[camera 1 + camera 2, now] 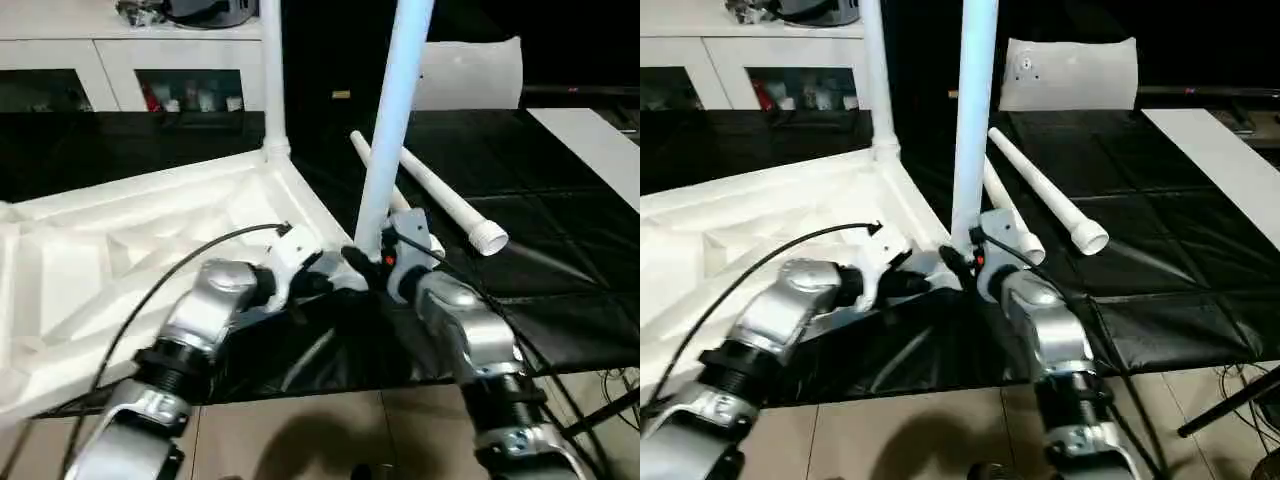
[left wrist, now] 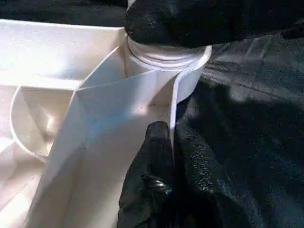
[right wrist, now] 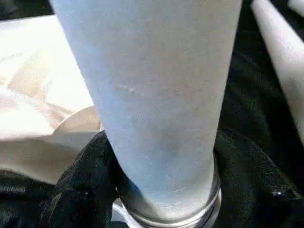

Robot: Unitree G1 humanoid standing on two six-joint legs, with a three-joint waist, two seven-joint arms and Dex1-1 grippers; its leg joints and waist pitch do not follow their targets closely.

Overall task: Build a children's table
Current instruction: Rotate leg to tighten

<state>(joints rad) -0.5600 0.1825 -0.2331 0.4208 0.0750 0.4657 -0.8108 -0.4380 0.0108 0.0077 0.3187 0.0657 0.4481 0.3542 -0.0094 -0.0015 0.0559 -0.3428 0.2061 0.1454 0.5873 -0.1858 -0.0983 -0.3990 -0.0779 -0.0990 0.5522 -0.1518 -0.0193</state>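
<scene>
the tabletop (image 1: 150, 250) lies upside down on the black mat (image 1: 560, 270), one leg (image 1: 272, 75) already standing in its far corner. the right gripper (image 3: 161, 199) is closed around a second leg (image 1: 390, 130), upright at the near corner socket (image 2: 166, 61). the left gripper (image 2: 173, 156) pinches the tabletop's rim. two more legs (image 1: 1045, 190) lie on the mat nearby.

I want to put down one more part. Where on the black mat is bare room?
Free: the mat right of the loose legs, up to the white board. Crowded: the tabletop corner, where one tool holds an upright leg and the other the rim.
</scene>
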